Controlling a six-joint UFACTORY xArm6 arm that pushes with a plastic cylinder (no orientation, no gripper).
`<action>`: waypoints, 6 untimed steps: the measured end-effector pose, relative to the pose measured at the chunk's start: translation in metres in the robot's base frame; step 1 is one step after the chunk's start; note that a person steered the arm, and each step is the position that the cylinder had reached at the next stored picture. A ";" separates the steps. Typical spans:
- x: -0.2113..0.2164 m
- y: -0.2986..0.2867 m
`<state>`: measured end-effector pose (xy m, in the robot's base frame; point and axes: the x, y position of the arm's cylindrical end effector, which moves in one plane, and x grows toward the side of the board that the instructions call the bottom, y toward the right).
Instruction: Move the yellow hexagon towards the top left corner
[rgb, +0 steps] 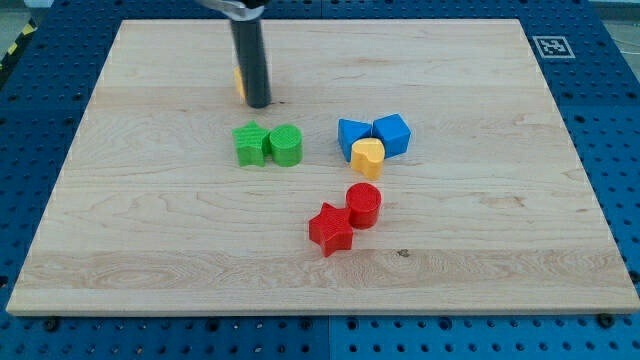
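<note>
Rod's dark tip (258, 104) sits touching the small yellow hexagon block (239, 83), which peeks out on its left and mostly hides behind it, so I'd guess that side suits shoving toward the wooden board (480, 250)'s top left; no fingers here.

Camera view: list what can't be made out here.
- Yellow hexagon: camera view; only a sliver shows left of the rod, so its shape is unreadable.
- My tip: whether it touches that block is hidden by the rod itself.
- Arm: cut off by the view's top edge above the rod.
- Yellow block by the blue blocks: shape unclear, rounded.
</note>
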<state>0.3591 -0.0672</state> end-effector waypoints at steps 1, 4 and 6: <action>0.002 0.031; -0.071 -0.066; -0.076 -0.122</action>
